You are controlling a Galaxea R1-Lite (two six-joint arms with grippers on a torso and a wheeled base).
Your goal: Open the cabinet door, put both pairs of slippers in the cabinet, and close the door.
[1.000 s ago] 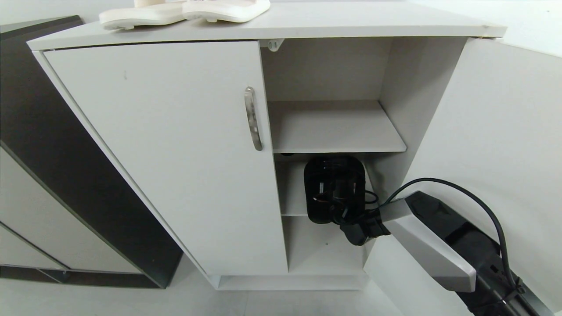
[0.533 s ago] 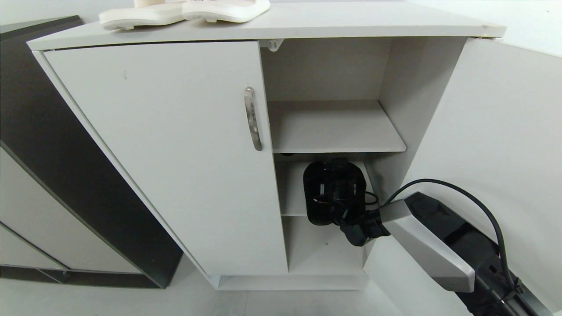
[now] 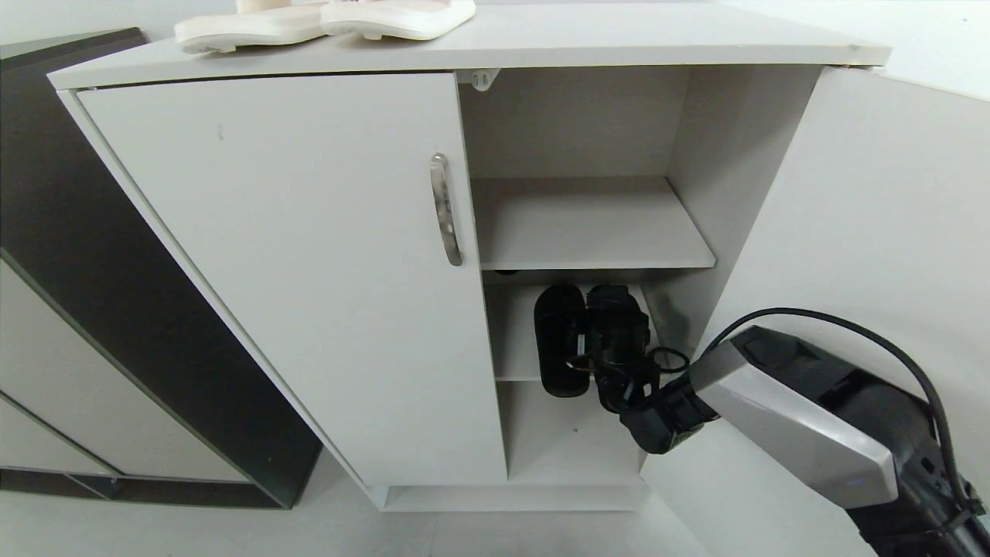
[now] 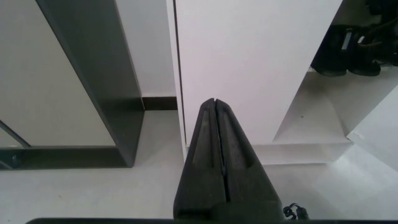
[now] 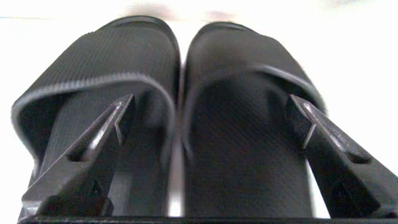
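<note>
A pair of black slippers lies side by side on the cabinet's middle shelf, behind the open right door. My right gripper is at the shelf's front, open, with its fingers spread on either side of the black slippers and not clamping them. A pair of white slippers rests on the cabinet top. My left gripper is shut and empty, low in front of the closed left door.
The left door with its metal handle is closed. The upper shelf and the bottom compartment hold nothing. A dark cabinet stands just to the left. Pale floor lies in front.
My right gripper has opened and let go of the black slippers, which now lie on the middle shelf. The right arm has drawn back a little towards the right.
</note>
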